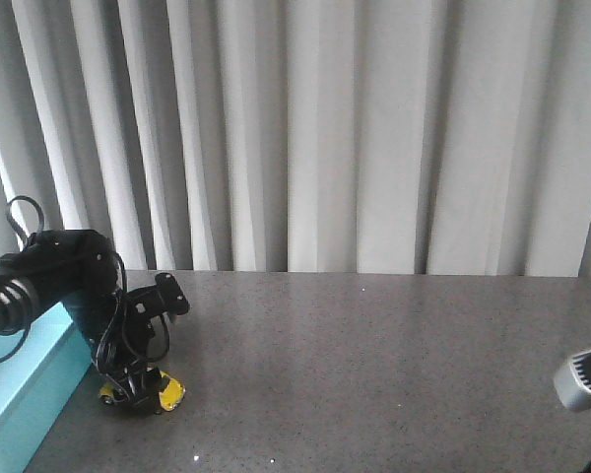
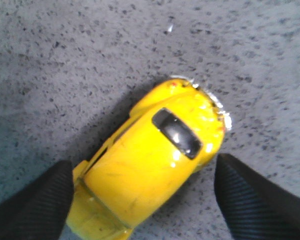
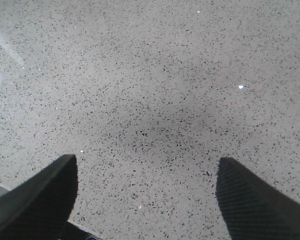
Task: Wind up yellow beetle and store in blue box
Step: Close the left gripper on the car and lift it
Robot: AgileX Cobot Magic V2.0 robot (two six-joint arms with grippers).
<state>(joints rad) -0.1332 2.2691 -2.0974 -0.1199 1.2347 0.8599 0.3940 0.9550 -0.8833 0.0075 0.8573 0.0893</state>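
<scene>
The left arm [image 1: 49, 276] reaches in from the left edge of the front view, bends at its wrist and points its end effector [image 1: 138, 392] straight down onto the grey speckled counter [image 1: 374, 365]. That end effector is spread, one finger [image 2: 32, 205] on each side of the yellow beetle [image 2: 150, 160]. In the left wrist view one finger edge sits right against the toy's flank, while a small gap shows between the toy and the other finger; whether either actually presses the body cannot be told.

The single yellow beetle stands on its wheels on the counter, its rounded roof and one dark window facing up toward the wrist camera. In the front view only bits of yellow show beneath the black fingers. It lies just beside the one blue box [image 1: 25, 389], outside it, near the box's right wall.

Of the right arm [image 1: 583, 379] only a grey segment appears at the right edge of the front view, well apart from the toy. Its end effector [image 3: 145, 200] is spread wide above bare counter, two dark fingers [image 3: 37, 200] holding nothing.

White pleated curtains [image 1: 325, 128] hang behind the counter.
</scene>
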